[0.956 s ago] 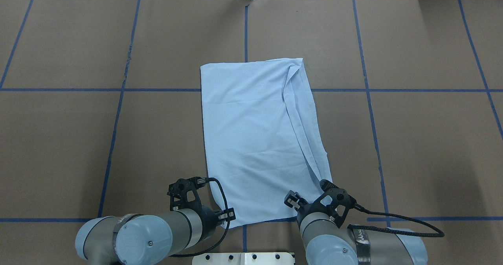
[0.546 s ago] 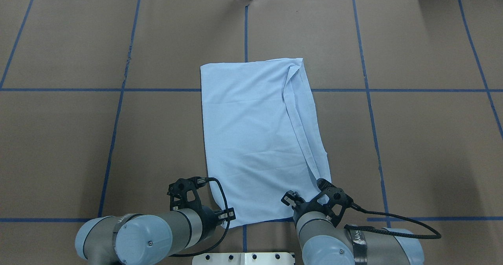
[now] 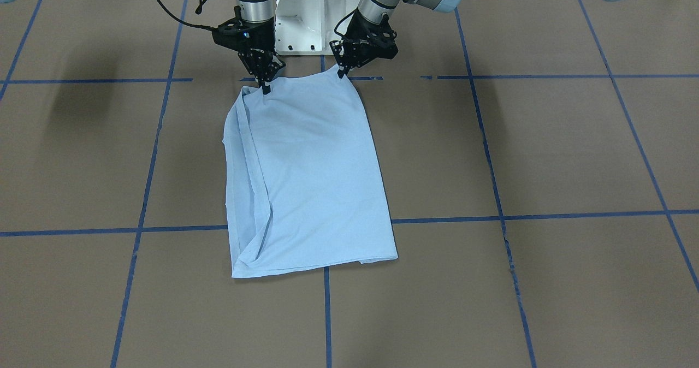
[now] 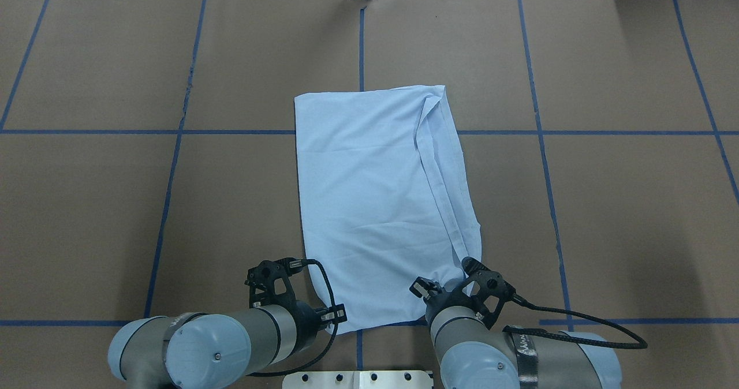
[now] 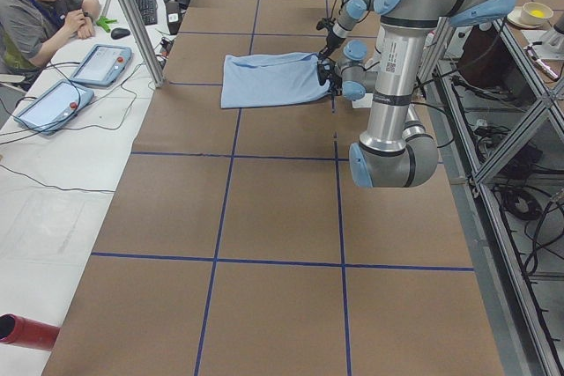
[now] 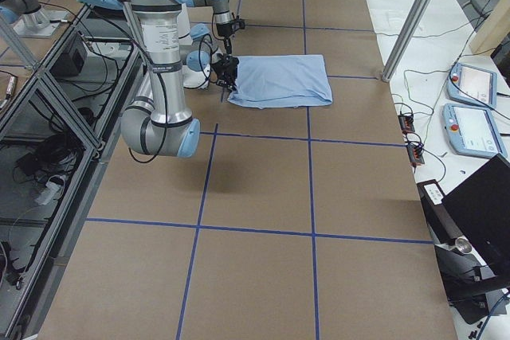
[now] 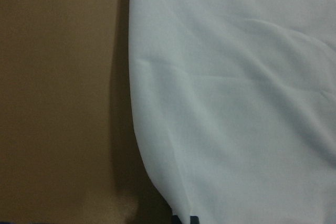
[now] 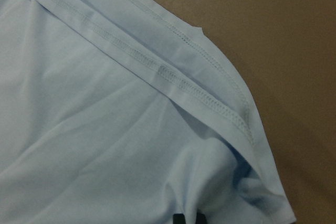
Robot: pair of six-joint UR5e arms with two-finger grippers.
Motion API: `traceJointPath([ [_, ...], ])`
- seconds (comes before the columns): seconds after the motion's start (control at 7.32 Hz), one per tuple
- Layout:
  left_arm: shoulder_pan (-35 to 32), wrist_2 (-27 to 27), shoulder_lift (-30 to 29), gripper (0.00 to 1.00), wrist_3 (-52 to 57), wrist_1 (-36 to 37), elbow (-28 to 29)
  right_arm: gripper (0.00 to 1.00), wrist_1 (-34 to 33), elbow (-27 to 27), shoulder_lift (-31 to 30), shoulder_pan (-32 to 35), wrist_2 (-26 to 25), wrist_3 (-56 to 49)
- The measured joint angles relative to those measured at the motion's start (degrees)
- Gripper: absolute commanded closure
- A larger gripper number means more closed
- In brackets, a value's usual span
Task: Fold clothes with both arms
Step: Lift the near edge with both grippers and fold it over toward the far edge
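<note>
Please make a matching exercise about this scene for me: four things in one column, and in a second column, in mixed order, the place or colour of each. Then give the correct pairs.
Things
1. left gripper
2. right gripper
3. T-shirt
4. pedestal base

Descriptions
A. white, at the robot's side of the table
B. at the T-shirt's robot-side corner, where the hemmed strip is folded over
C. light blue, spread on the table
D. at the T-shirt's robot-side corner with the plain edge

Pairs: 1-D, 2-B, 3-C, 4-A
</note>
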Motion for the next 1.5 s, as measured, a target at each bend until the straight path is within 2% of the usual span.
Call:
traceJointPath([
  [0.14,-0.7,-1.1,1.1,1.00,1.5,1.9,-4.7,1.00,-0.3,2.6,0.0,0.3,0.1,-0.1],
  [0.27,-1.4,-3.1,2.4,1.00,3.3,6.7,-11.7,1.00,-2.3,6.8,0.2,0.5,0.1,-0.2],
  [0.55,-2.5,-6.7,2.8,1.00,4.5,18.8,-24.4,1.00,-12.9,18.1,2.1,0.0,0.6,-0.2],
  [0.68,-2.7,-7.6,2.6,1.00,4.6,22.8,-27.7,1.00,-17.8,21.5,3.7,-0.4,0.7,-0.2],
  [0.82,-3.1,-7.9,2.3,1.00,4.7,24.5,-28.7,1.00,-20.1,22.4,4.9,-0.7,0.8,-0.2],
  [1.23,-8.6,-8.2,0.2,1.00,9.6,25.6,-24.5,1.00,-20.8,15.4,10.0,1.6,0.7,-1.5],
  [1.5,-14.0,-8.4,-1.9,1.00,14.7,25.2,-17.7,1.00,-15.6,7.0,13.2,6.3,0.9,-5.0],
])
